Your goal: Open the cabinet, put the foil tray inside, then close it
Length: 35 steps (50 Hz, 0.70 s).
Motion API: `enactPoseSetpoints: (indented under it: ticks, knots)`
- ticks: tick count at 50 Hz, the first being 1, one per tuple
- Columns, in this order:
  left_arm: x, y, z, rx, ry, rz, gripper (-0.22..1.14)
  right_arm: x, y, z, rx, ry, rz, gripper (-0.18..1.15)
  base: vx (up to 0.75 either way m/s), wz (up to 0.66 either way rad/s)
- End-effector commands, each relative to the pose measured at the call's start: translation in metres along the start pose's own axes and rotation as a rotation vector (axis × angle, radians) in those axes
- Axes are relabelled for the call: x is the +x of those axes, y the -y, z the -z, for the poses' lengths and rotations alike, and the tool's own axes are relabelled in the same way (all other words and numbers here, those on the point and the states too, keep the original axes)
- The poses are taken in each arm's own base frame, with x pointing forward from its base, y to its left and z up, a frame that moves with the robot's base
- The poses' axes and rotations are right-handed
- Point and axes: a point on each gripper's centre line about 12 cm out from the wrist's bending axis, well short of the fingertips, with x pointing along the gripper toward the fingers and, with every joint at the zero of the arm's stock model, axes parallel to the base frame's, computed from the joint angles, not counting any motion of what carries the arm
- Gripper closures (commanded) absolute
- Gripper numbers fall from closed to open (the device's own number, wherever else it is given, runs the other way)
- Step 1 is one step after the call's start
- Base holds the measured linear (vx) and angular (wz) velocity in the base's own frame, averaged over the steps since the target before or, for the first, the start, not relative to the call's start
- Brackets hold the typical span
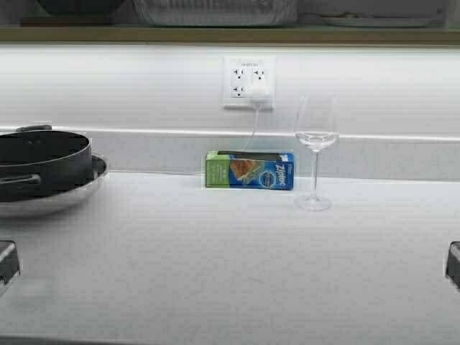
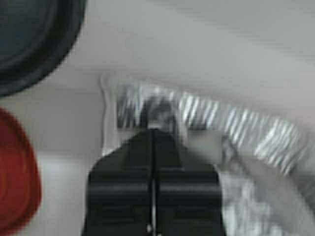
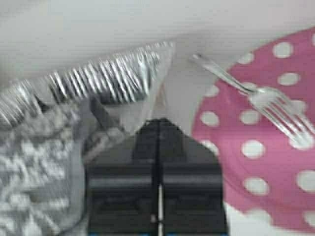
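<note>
The foil tray [image 1: 215, 13] shows at the very top of the high view, just above the cabinet's wooden bottom edge [image 1: 230, 34]. The cabinet doors are out of view. In the left wrist view my left gripper [image 2: 154, 129] is shut at one corner of the tray's ribbed wall [image 2: 236, 123], holding nothing. In the right wrist view my right gripper [image 3: 158, 120] is shut on nothing by the opposite corner of the tray [image 3: 98, 81]. Neither gripper shows in the high view; only bits of the arms sit at its lower side edges.
A dark round vessel [image 2: 29, 34] and a red piece [image 2: 15, 177] lie beside the tray's left end. A pink dotted plate [image 3: 266, 167] with a fork [image 3: 256, 98] lies by its right end. On the counter stand a black pot [image 1: 43, 162], a Ziploc box [image 1: 249, 170] and a wine glass [image 1: 315, 151].
</note>
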Motion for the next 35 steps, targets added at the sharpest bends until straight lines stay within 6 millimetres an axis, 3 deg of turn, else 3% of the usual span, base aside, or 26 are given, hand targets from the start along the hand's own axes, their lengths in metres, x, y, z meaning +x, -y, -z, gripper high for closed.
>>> enactPoseSetpoints:
  ticks: [1, 16, 35]
  knots:
    - [-0.008, 0.012, -0.001, 0.034, 0.0, 0.004, 0.88, -0.008, -0.005, -0.002, -0.002, 0.018, 0.001, 0.89, -0.12, -0.03]
    - [-0.011, 0.007, 0.017, 0.043, -0.041, -0.011, 0.87, -0.008, -0.014, 0.014, -0.032, -0.015, -0.024, 0.89, -0.19, -0.05]
    - [-0.02, 0.002, 0.031, 0.102, -0.074, -0.022, 0.87, -0.015, -0.02, 0.001, -0.119, 0.013, -0.04, 0.89, -0.21, -0.04]
